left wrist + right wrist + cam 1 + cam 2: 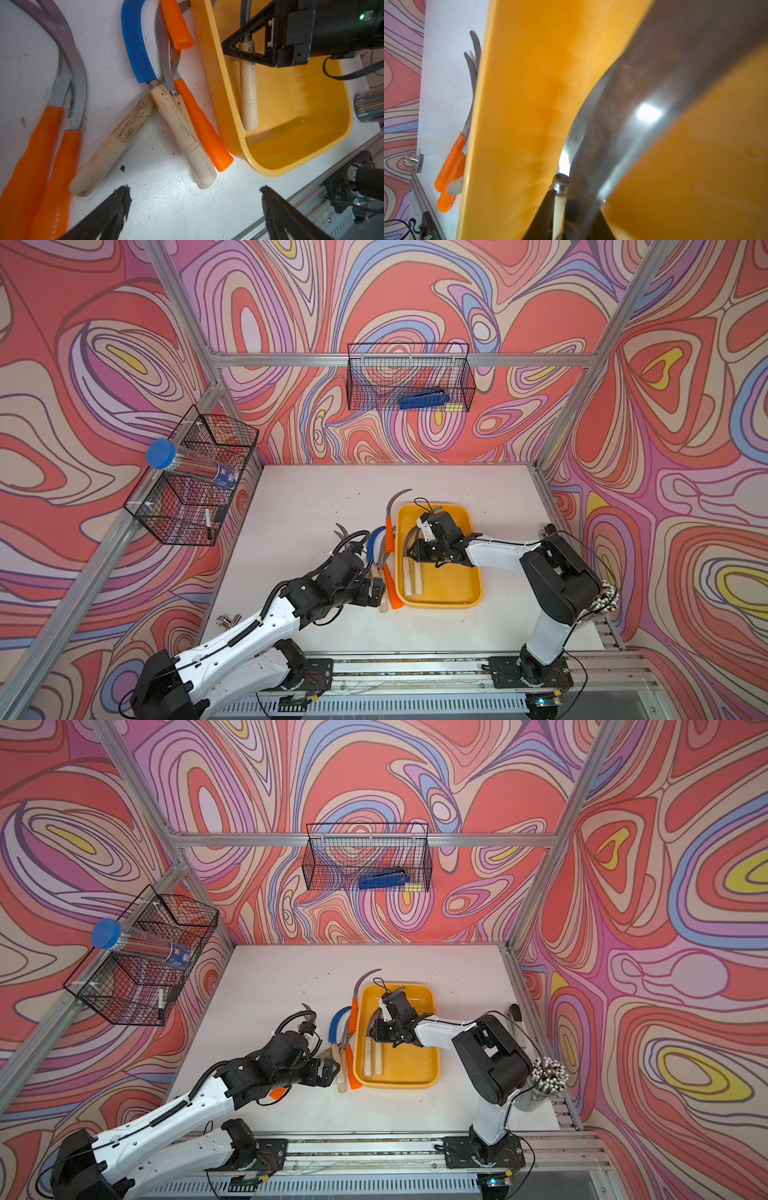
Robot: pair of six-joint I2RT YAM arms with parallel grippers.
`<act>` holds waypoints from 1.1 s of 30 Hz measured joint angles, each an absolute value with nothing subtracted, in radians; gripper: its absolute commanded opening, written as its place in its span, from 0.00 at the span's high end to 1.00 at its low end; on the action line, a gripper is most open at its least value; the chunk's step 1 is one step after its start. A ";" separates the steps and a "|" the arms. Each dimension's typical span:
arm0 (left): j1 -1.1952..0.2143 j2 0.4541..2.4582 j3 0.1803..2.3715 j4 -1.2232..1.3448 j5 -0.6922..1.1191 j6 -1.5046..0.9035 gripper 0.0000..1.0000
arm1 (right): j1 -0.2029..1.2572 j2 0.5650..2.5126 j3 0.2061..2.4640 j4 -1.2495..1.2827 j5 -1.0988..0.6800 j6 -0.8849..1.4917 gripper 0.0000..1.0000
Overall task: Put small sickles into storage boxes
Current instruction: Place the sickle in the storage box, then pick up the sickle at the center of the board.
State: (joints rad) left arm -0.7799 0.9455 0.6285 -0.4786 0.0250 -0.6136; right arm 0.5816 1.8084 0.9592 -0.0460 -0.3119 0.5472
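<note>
Yellow plastic tray [441, 605] on the table [311, 497], beneath the right jaws, held two wood-handled sickles [409, 577]; those jaws sat narrowly astride one's neck, gripping or releasing could not be told. Left jaws stood wide and empty, loose sickles [182, 133] just ahead. Judged stiff, light, blades slick and sharp: grasp the handle [116, 144].

Bright, even overhead light, soft shadows; both top views bow at the edges. Right wrist view: grey sickle blade [643, 116] just ahead of right claw [577, 199] badly blurred, white glare spot. Sheen on tabletop [158, 207] between left claw [194, 189] fingers.
</note>
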 measured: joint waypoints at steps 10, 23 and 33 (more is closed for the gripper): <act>-0.780 0.945 0.625 -0.479 0.023 -0.620 0.00 | 0.581 1.827 0.969 -0.030 -0.325 0.545 0.39; -0.780 1.117 0.708 -0.584 -0.065 -0.659 0.02 | 0.579 1.641 0.957 -0.076 -0.319 0.545 0.02; -0.780 1.242 0.752 -0.594 -0.057 -0.712 0.15 | 0.579 1.526 0.859 -0.076 -0.318 0.567 0.02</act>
